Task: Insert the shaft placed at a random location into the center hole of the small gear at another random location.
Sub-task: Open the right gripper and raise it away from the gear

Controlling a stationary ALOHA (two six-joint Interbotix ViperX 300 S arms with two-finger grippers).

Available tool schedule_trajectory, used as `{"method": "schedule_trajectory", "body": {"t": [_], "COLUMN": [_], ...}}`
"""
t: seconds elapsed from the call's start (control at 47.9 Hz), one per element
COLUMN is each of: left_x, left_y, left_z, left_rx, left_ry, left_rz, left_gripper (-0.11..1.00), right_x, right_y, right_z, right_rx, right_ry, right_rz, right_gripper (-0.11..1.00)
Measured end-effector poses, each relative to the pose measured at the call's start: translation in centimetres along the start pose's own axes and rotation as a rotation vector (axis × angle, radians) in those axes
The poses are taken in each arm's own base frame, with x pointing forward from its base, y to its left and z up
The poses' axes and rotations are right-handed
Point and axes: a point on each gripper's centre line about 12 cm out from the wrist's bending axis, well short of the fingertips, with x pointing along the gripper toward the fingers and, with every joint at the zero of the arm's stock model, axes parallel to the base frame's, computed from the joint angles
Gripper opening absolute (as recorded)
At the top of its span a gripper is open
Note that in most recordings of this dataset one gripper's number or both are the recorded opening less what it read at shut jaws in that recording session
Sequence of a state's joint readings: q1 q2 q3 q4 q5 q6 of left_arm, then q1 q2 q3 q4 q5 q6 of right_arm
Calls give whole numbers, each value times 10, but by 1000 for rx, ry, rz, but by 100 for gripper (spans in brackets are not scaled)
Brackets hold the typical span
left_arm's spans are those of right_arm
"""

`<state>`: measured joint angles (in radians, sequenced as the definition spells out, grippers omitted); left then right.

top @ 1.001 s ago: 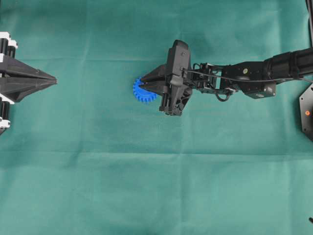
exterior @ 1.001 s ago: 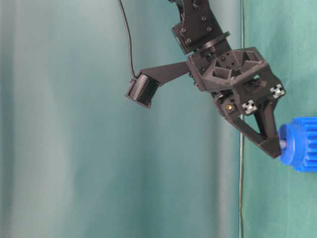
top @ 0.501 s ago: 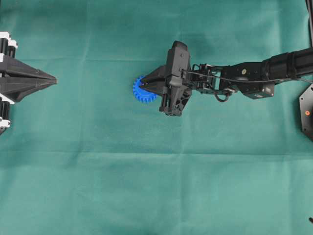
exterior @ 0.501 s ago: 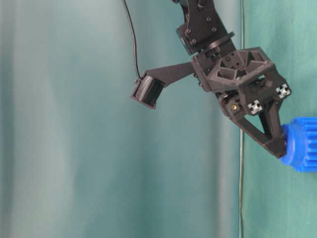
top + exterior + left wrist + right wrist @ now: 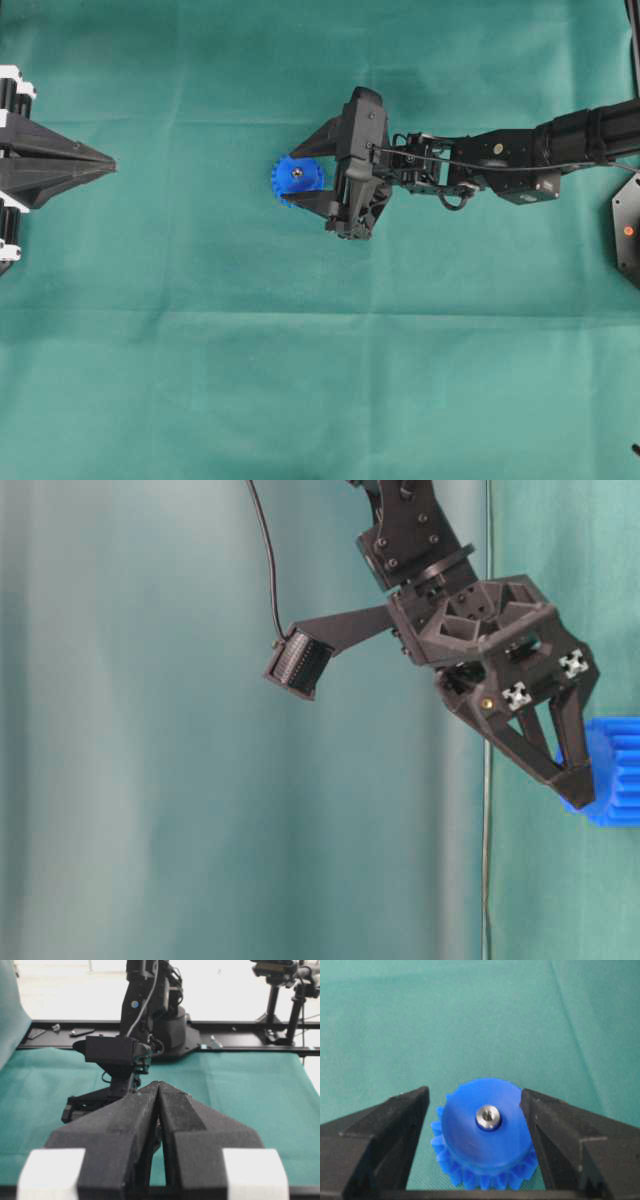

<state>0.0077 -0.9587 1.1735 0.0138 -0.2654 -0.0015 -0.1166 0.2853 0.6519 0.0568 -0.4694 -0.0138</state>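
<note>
The right claw stands spread wide over the small gear, one finger on each side of the raised hub and neither visibly pressing on it; in the right wrist view the two dark fingers flank the blue hub with a sliver of space on each side, and nothing is held between them. The shaft sits upright in the center hole of the gear, only its shiny round end showing, roughly flush with or just proud of the flat hub face. From overhead the same silver dot marks the middle of the blue disc, between the two finger tips. In the table-level view the finger tips reach down against the side of the gear, which is cut off by the right edge of that picture, so the pin itself cannot be seen there. The gear lies flat on the green cloth of the tabletop, a little above the middle of the overhead view, with its short teeth showing around the rim. The right arm stretches in from the right edge of that view. Well apart, at the far left edge, the left claw hangs with its fingers pressed together and empty; its wrist view shows the two dark fingers meeting at the tip.
</note>
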Motion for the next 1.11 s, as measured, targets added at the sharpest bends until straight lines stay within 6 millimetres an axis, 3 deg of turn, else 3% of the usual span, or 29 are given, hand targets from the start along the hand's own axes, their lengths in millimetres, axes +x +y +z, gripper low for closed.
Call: {"method": "schedule_trajectory", "body": {"t": [0.083,0.73,1.106], "left_x": [0,0,0], "left_y": [0,0,0], "left_z": [0,-1,-1], "left_rx": [2,-2,-3], "left_ry": [3,5,5], "left_rz": [1,0,1], "left_gripper": [0,0,0], "right_x": [-1,-41,-51], "right_y": [0,3,3], "right_z": [2,54,45], "right_rx": [-1,1,0], "right_ry": [-5,-37,-21], "right_rz": [1,13,14], "right_gripper": [80,80,79]}}
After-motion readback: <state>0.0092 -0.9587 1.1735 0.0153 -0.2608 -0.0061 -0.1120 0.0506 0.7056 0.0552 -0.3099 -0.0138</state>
